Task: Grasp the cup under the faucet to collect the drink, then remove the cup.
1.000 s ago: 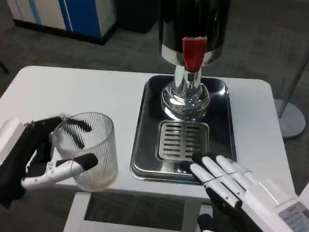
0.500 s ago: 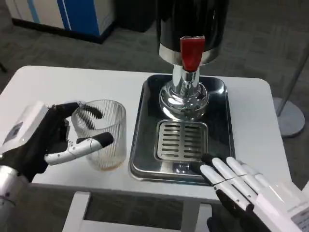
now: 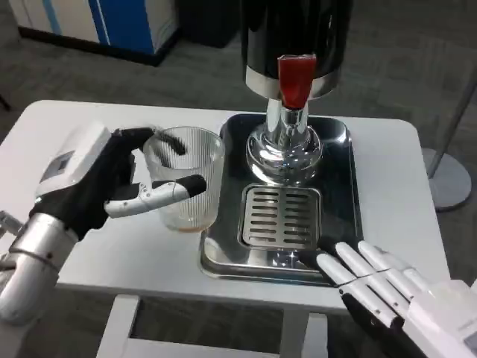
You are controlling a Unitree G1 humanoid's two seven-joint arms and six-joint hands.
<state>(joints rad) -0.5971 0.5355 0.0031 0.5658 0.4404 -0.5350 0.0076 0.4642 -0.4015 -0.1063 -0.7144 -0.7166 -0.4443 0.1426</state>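
Now ribbed clear cup [image 3: 186,175] in left hand [image 3: 100,186]; brownish dregs inside

The cup [image 3: 184,177] is clear glass with fine upright ribs and a faint brownish tint at its base; the left hand [image 3: 100,183] around it has a white back, a black palm and white fingers tipped in black, on a silver forearm. The tray [image 3: 339,160] is dark mirror steel, its grate [image 3: 281,217] paler silver with rows of dark slots, and the dispenser [image 3: 292,41] at the far side is glossy black on a chrome stem with a red tap [image 3: 296,77]. The right hand [image 3: 376,287] at the near right is white over black, the table [image 3: 89,130] plain white, and the floor grey with a blue and white cabinet [image 3: 97,22] at the far left.
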